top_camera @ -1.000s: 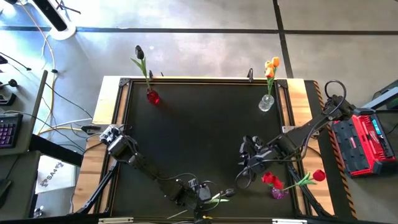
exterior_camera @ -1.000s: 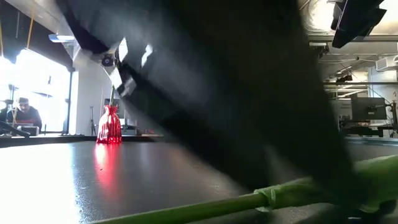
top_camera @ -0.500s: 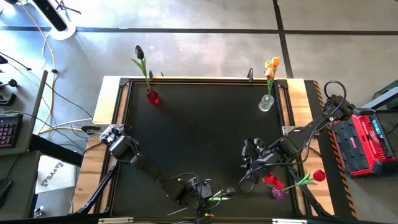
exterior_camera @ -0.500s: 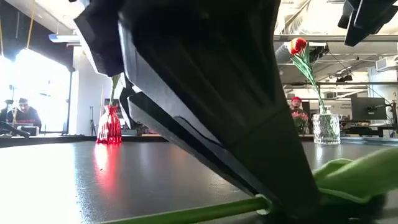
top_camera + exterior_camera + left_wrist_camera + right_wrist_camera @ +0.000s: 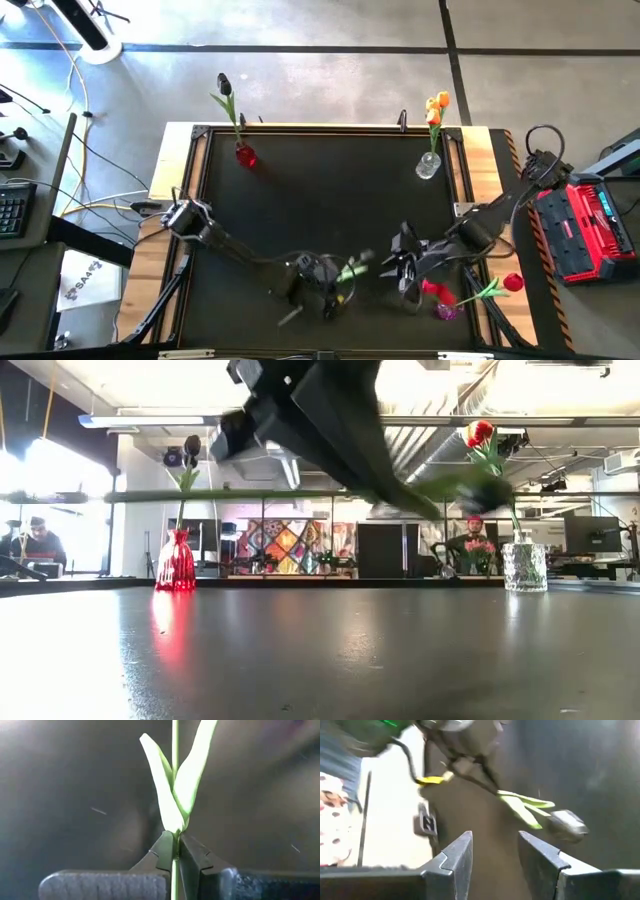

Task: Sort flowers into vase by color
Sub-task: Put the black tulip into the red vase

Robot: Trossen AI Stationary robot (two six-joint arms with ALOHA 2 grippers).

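From above, you see three vases already stocked on the bench (image 5: 320,200): the red vase (image 5: 245,156) at the far left holds a dark-headed flower (image 5: 224,84), the clear vase (image 5: 428,166) at the far right holds orange flowers (image 5: 436,105), and the purple vase (image 5: 446,310) near the right front edge holds red flowers (image 5: 436,291). Your left claw (image 5: 330,290) sits near the front middle, lifted, closed on a flower stem (image 5: 350,270). Your right claw (image 5: 405,270) waits just beside the purple vase.

At bench level, that stem (image 5: 250,495) hangs level in the air, clear of the bench top; I cannot tell its head colour.

In the left wrist view, the left claw (image 5: 176,851) pinches the thin stem (image 5: 174,880) tight just under its leaves (image 5: 176,780).

In the right wrist view, the right claw (image 5: 495,851) stands wide and empty.

I judge most sorting done: this flower needs its vase, and no other loose flowers show.
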